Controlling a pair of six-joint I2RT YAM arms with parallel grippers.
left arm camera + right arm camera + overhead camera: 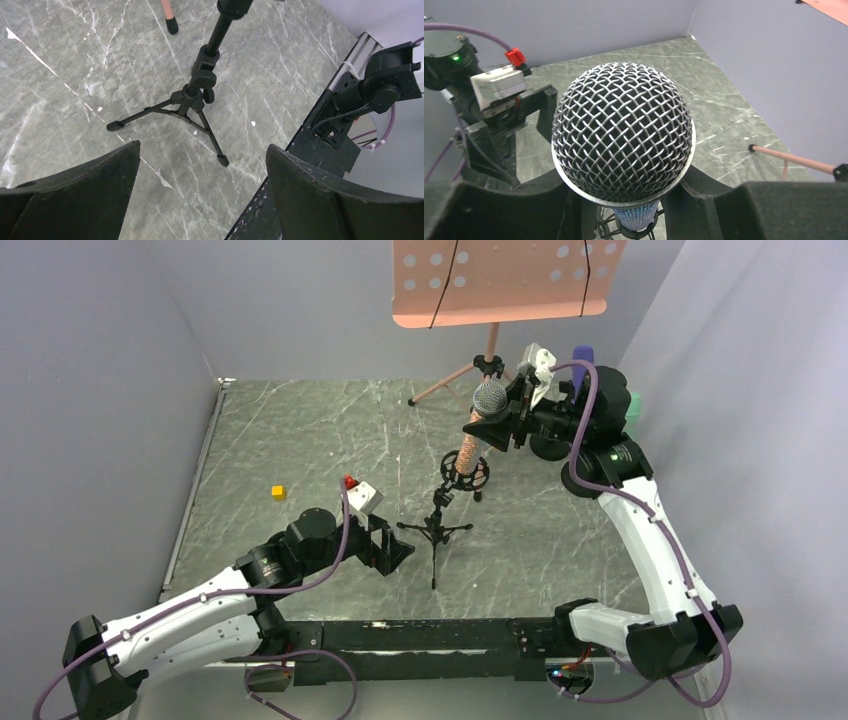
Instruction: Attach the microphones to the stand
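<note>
My right gripper [497, 425] is shut on the glittery pinkish-brown microphone [470, 448], just under its silver mesh head [489, 397]. The microphone stands nearly upright with its lower end in the ring clip [466, 474] of the small black tripod stand [436, 530]. In the right wrist view the mesh head [623, 130] fills the middle, with the glittery body [639, 217] below it in the ring. My left gripper [395, 550] is open and empty, above and to the left of the stand's legs [197, 97]. The purple microphone [583, 358] and the mint-green microphone [632, 402] are partly hidden behind my right arm.
A pink music stand [500, 280] rises at the back, and one of its legs [794, 160] reaches across the floor. A small yellow cube [279, 492] lies at the left. The black base rail [320, 145] runs along the near edge. Grey walls close in both sides.
</note>
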